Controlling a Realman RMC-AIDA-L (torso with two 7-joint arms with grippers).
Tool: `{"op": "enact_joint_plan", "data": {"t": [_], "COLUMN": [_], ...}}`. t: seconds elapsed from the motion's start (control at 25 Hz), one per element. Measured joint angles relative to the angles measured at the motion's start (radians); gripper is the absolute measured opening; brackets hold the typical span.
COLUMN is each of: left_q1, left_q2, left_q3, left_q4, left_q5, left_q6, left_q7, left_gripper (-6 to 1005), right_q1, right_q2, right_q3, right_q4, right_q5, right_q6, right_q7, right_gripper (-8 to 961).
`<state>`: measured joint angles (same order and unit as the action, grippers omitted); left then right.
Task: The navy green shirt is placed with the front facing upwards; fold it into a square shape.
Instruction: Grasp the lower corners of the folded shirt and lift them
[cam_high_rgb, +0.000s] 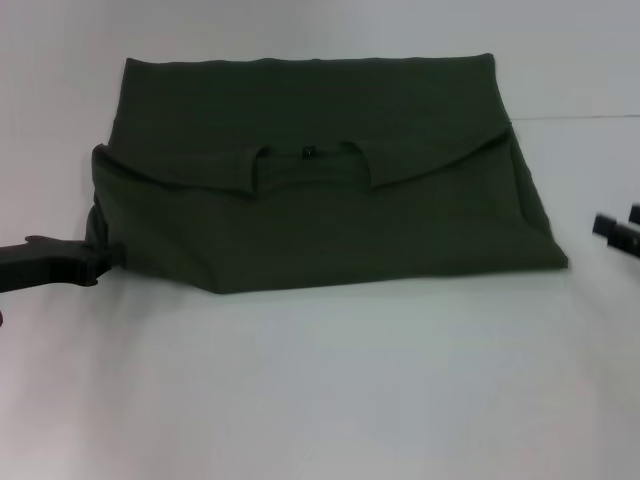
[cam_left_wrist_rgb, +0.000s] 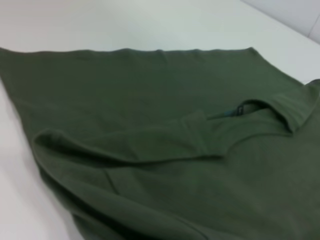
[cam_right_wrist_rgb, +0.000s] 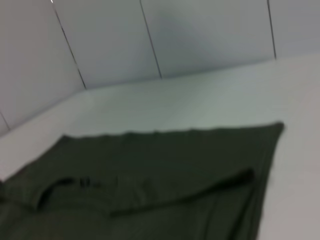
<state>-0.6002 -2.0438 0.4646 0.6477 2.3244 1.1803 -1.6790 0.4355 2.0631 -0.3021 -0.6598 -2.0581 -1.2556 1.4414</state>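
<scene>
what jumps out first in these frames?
The navy green shirt dominates: already folded into a wide block in the middle of the white table, plain back outward, with the collar opening and its small label showing at the folded edge. The left gripper sits at the shirt's near-left corner, while the right gripper hangs clear off the shirt's right side.

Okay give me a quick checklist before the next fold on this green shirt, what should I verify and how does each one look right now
1. The navy green shirt lies already folded across, collar on top: ok.
2. Left gripper is at the shirt's left edge: ok.
3. Left gripper has hold of the cloth: ok.
4. Right gripper is at the shirt: not ok, it is apart from the right edge.
5. Folded layers lie flat: not ok, the left edge bulges.
6. Table bare in front of the shirt: ok.
</scene>
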Motion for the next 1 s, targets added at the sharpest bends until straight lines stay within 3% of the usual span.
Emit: {"op": "enact_joint_plan", "data": {"t": [0.32,0.72,1.0], "left_q1": [0.001,-0.012,-0.011], "left_q2": [-0.002,-0.001,-0.003], "left_q3": [0.000,0.005,-0.001], "left_q4": [0.003,-0.002,-0.005], "left_q5": [-0.028,-0.028,-0.029], "left_q6": [0.011,-0.001,-0.002], "left_q7": [0.017,0.023,0.030], "left_gripper": [33,32,32], "right_q1": [0.001,0.050,0.069], "right_q2": [0.024,0.025,0.025], "right_q3": [-0.001,-0.020,-0.099], "right_q4": [0.005,0.038,0.045], "right_q5": [-0.079,-0.080,-0.080], "right_q6": [0.009,0.084,0.130], "right_q7": [-0.012,-0.014,0.021], "right_gripper": [707,703,693]}}
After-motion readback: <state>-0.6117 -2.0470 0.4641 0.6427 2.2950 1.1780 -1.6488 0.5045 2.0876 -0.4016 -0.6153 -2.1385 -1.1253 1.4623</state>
